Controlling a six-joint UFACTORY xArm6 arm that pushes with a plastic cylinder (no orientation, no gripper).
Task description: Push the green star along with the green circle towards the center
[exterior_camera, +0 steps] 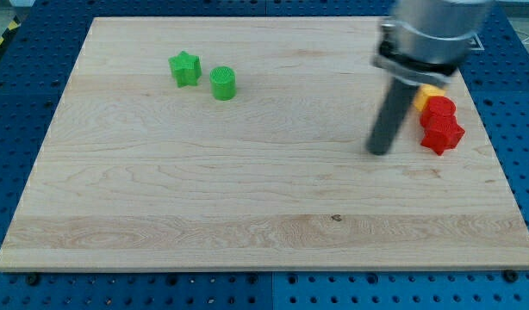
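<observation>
A green star [185, 69] lies on the wooden board at the view's upper left. A green circle [223, 83] stands just to its right, almost touching it. My tip [381, 151] is at the view's right, far from both green blocks. It sits just left of a red star [442, 133] and a red block [438, 108] without touching them. The arm's grey body [432, 34] hangs above at the view's top right.
A yellow block [426, 93] is partly hidden behind the arm, beside the red blocks near the board's right edge. The wooden board [247, 198] lies on a blue perforated table [15, 103].
</observation>
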